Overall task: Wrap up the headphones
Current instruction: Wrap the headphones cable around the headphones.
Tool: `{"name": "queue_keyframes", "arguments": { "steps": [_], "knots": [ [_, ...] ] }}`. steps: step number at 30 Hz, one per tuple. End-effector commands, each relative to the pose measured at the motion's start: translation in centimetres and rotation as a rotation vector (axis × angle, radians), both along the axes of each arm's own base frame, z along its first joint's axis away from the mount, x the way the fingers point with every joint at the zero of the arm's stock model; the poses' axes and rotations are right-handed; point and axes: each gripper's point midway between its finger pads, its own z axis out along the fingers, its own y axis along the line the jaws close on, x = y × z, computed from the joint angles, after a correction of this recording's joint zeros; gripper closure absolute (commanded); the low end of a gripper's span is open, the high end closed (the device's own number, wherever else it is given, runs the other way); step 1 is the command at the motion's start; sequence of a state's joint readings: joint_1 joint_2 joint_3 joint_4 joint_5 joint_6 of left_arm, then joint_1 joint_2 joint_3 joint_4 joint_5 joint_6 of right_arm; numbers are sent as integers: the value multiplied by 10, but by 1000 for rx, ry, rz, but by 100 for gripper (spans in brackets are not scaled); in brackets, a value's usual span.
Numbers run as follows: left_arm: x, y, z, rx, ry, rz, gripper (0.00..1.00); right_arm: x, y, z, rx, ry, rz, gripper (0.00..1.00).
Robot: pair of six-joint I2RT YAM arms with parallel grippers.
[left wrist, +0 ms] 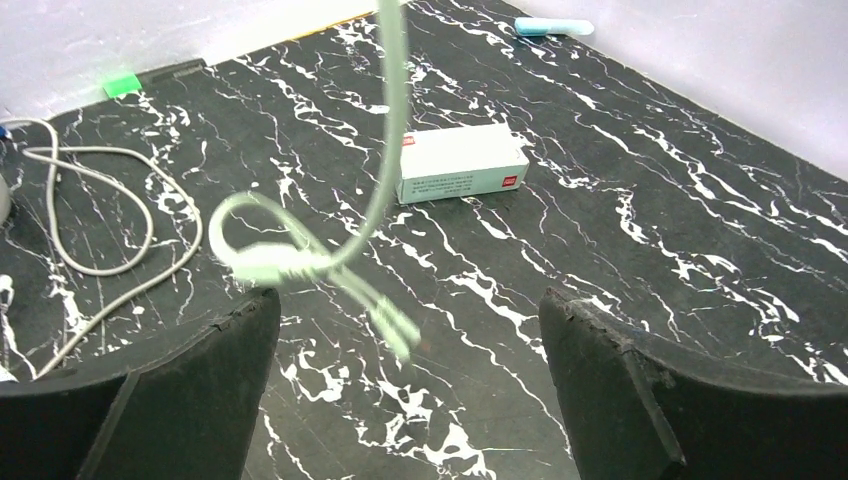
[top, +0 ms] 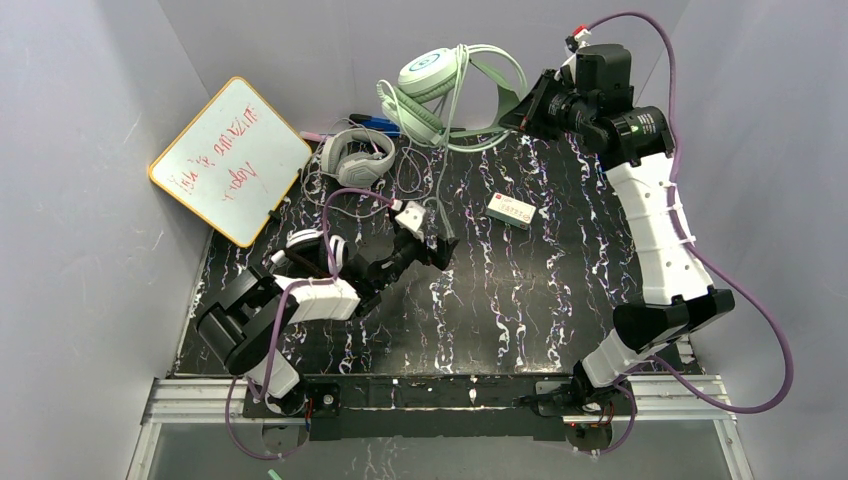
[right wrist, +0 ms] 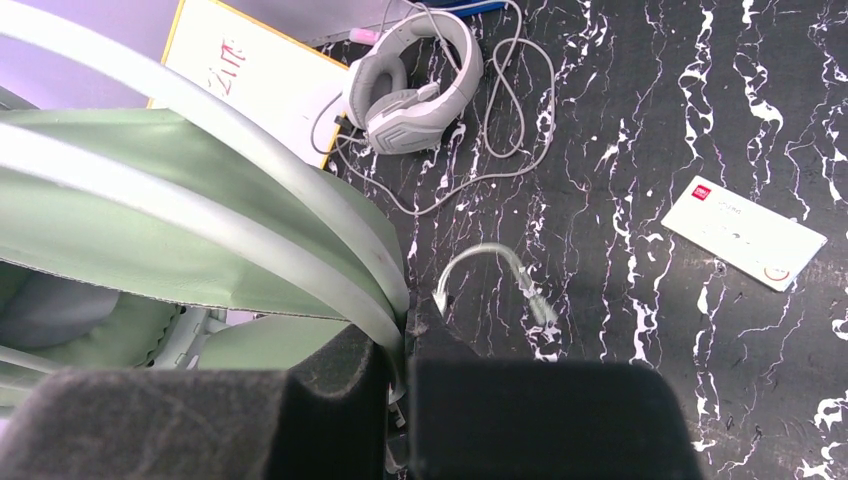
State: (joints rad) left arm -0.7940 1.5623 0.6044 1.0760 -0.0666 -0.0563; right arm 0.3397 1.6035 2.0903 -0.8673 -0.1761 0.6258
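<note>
Top external view first: the right gripper (top: 528,108) is up at the far side of the table (top: 560,300), fingers pressed tight on the headband of the mint-green headset (top: 430,75), holding it lifted off the surface. Its pale cable (left wrist: 270,262) drops down, and the left wrist view shows the loose end, a loop and the plug, dangling right between the left gripper's (left wrist: 410,310) fingers, which stand spread wide and grip nothing. Some cord is already around this headset; by my read we're partway through wrapping it, with the cable end about to be caught. The grey headset (top: 358,157) lies near the whiteboard (top: 230,160), its grey cable (left wrist: 80,151) sprawled loose across the marble pattern, plainly unwrapped. What looks like the black-and-white headset (top: 303,243) sits partly hidden under the left arm, and I can't tell how its cord lies. A small box (top: 512,210) rests mid-table, well clear. Three headsets, only the mint-green one visibly part-wrapped: much is left to do.
</note>
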Motion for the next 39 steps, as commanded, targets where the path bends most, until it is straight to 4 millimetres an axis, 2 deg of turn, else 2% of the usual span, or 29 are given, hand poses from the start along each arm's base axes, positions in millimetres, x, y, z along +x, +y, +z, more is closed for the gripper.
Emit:
{"name": "queue_keyframes", "arguments": {
  "steps": [1,3,5,7,10,11,12,14,15,16,23,27,29,34,39],
  "knots": [
    [4,2,8,-94,33,36,1,-13,1,68,118,-169,20,99],
    [4,2,-1,-105,71,48,2,-13,1,68,118,-169,20,99],
    [3,2,-19,-131,145,66,3,-13,1,69,120,-173,19,99],
    [2,-1,-40,-152,228,72,9,-13,0,70,123,-176,17,99],
    [5,-2,-65,-146,292,99,22,-14,0,73,129,-181,18,99],
    [6,-4,-70,-136,294,100,29,-14,0,73,131,-182,19,99],
    [8,-8,-73,-119,289,88,44,-14,0,73,132,-180,20,99],
    [11,-16,-78,-84,276,57,81,-15,0,75,134,-182,22,99],
    [12,-16,-80,-76,276,53,96,-15,0,75,134,-183,21,99],
    [11,-15,-82,-74,280,58,100,-15,-1,75,132,-183,18,99],
    [-5,2,-98,-49,320,64,100,-15,-6,74,119,-182,4,99],
    [-19,10,-108,-52,362,62,100,-19,-6,83,133,-191,22,99],
    [-22,14,-105,-81,365,62,100,-23,-6,89,138,-196,32,99],
    [-31,8,-93,-136,382,-34,100,-38,-12,95,132,-205,44,99],
    [-44,5,-78,-146,361,-116,100,-41,-30,88,78,-202,-20,99]
  ]
}}
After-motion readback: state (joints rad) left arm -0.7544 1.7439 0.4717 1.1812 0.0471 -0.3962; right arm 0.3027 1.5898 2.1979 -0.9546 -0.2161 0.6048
